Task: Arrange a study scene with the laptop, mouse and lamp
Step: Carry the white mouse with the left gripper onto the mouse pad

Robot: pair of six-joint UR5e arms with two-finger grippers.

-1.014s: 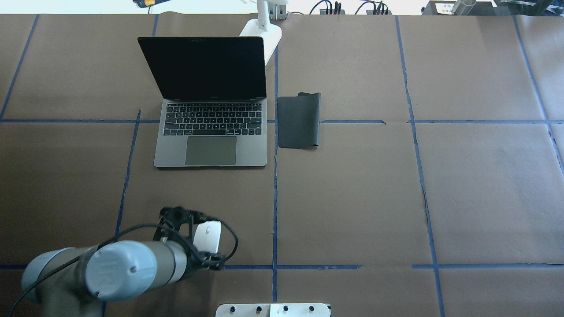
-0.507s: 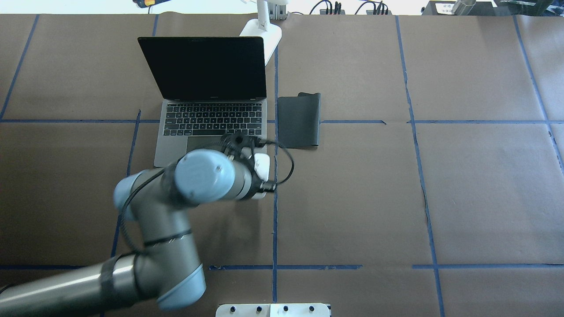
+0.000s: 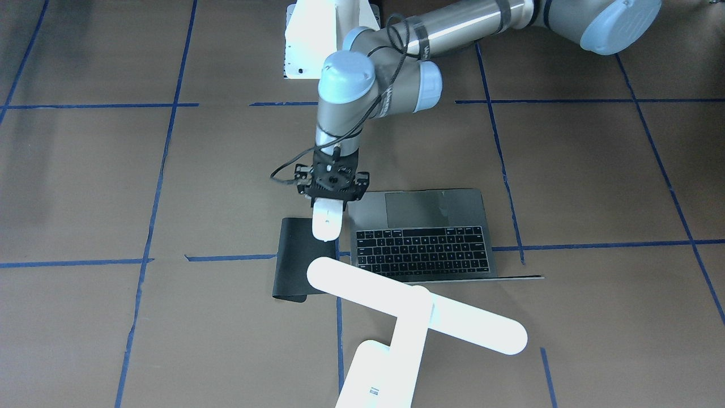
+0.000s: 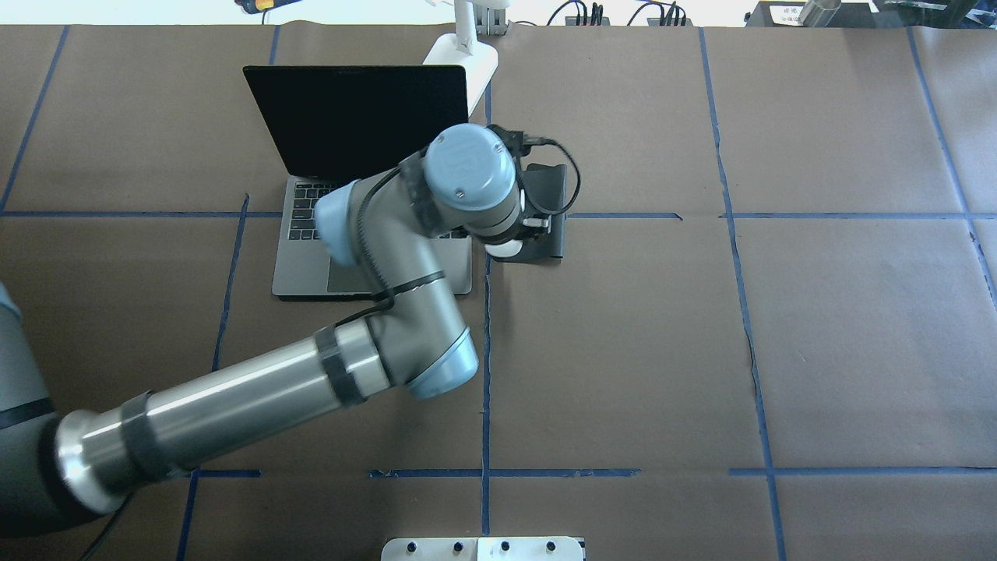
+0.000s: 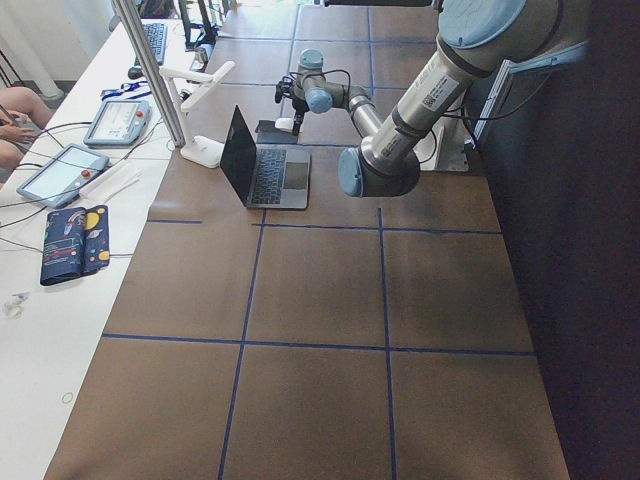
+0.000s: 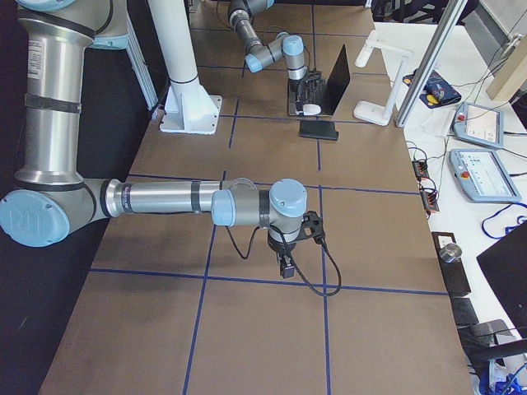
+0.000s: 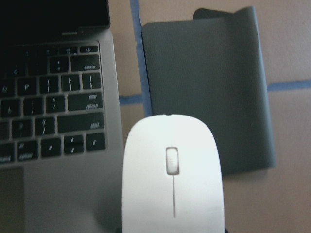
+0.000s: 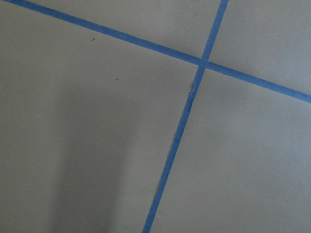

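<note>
Found the left gripper [image 3: 329, 199] clamped across the rear end of the mouse [image 3: 327, 222]; judged the rear hold chosen to leave the nose and underside free for setting down. Located the mouse held low over the bench [image 3: 170, 187], at the gap between the laptop [image 3: 453, 207] and the black mat [image 3: 290, 266], overlapping the mat's laptop-side edge near its robot-side end; could not tell from any view whether touching the mat or just above it. Noted the long axis of the mouse parallel to the mat's long sides and to the laptop's side edge, with nose and scroll wheel pointing away from the robot, toward the lamp [image 3: 416, 311]; top face up, level as far as visible. Judged that heading suited to a user seated at the keyboard: no turn needed, only a short sideways shift onto the mat. Noted the laptop open, screen dark; lamp base just behind the screen's mat-side corner. Saw the right gripper [image 6: 286, 265] only in the side view, well apart from everything, over bare bench; cannot tell whether its fingers are apart or together.
</note>
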